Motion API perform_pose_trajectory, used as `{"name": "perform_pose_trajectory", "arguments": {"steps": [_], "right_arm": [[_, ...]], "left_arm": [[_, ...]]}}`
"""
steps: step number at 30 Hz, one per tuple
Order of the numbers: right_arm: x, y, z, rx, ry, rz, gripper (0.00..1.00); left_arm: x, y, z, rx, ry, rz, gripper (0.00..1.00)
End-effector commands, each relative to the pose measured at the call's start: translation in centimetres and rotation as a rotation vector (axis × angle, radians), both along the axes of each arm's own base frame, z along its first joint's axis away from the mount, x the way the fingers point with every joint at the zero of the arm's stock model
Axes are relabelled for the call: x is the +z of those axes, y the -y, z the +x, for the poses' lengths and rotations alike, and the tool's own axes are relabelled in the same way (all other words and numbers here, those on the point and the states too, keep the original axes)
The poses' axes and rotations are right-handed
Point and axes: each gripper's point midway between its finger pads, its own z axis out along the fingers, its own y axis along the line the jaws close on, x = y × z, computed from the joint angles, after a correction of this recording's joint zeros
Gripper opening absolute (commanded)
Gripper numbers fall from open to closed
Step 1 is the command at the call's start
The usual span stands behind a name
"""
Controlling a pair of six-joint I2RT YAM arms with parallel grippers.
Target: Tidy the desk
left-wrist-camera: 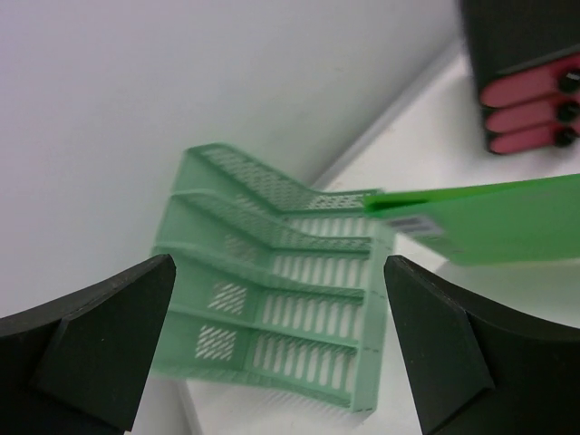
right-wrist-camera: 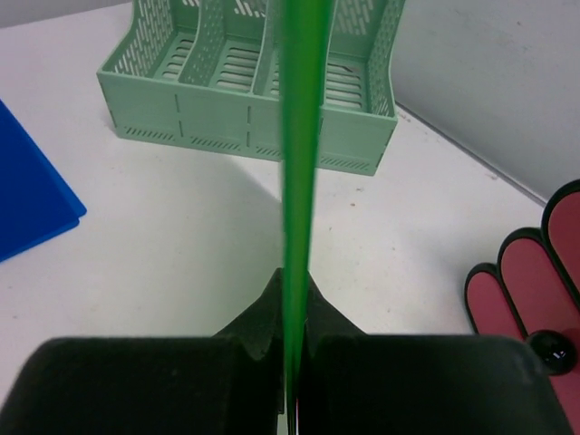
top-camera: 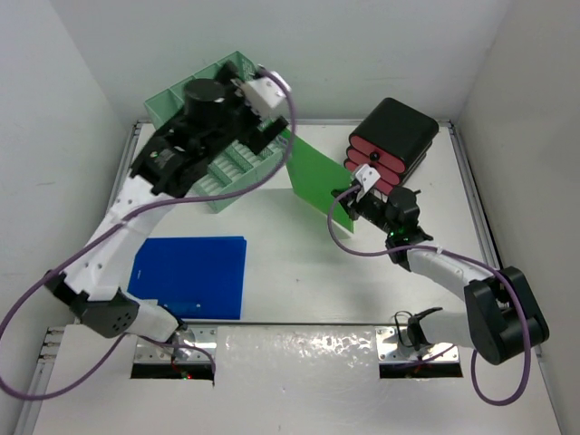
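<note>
Across the white desk [top-camera: 299, 272], walled on three sides, are four items. One mint-green file rack [top-camera: 237, 170] stands far left, partly hidden in the top view by the left arm. The left gripper [left-wrist-camera: 279, 272] hangs above it, fingers spread, holding nothing. One blue folder [top-camera: 190, 276] lies flat, near left. One green folder [top-camera: 313, 177], on edge between rack and drawer unit, is pinched in the right gripper [right-wrist-camera: 292, 313]. One black drawer unit [top-camera: 394, 131] with three red drawers stands far right.
</note>
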Motion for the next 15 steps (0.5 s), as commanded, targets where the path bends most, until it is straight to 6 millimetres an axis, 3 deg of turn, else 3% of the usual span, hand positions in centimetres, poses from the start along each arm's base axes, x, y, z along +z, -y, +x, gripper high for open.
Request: {"name": "perform_pose_trajectory", "arguments": {"steps": [1,3,5,6,7,10,15], "right_arm": [[3.4,-0.5,0.9,-0.018,0.016,0.099,0.0],[5.1,-0.7,1.0,-0.014,0.043,0.126,0.0],[7.0,-1.0,1.2,-0.009,0.057,0.162,0.0],[7.7,-1.0,1.2,-0.004,0.065,0.172,0.0],[8.5,-1.1,1.1,0.001,0.077,0.181,0.0],[10.9,-1.2,0.9,0.016,0.123,0.198,0.0],[12.8,-1.0,0.6,0.015,0.165,0.205,0.0]], "left_arm": [[2.8,-5.5,0.6,0.206,0.047,-0.125,1.0],[2.7,-7.7,0.5,0.242,0.047,-0.136,1.0],[1.1,-10.6,1.0,0.317,0.036,-0.101,1.0],[0.3,-11.1,1.1,0.331,0.026,-0.082,1.0],[-2.0,-11.5,1.4,0.347,-0.013,-0.048,1.0],[-5.1,-12.0,1.3,0.36,-0.066,-0.014,1.0],[-5.7,-14.7,2.5,0.45,-0.01,-0.003,1.0]]}}
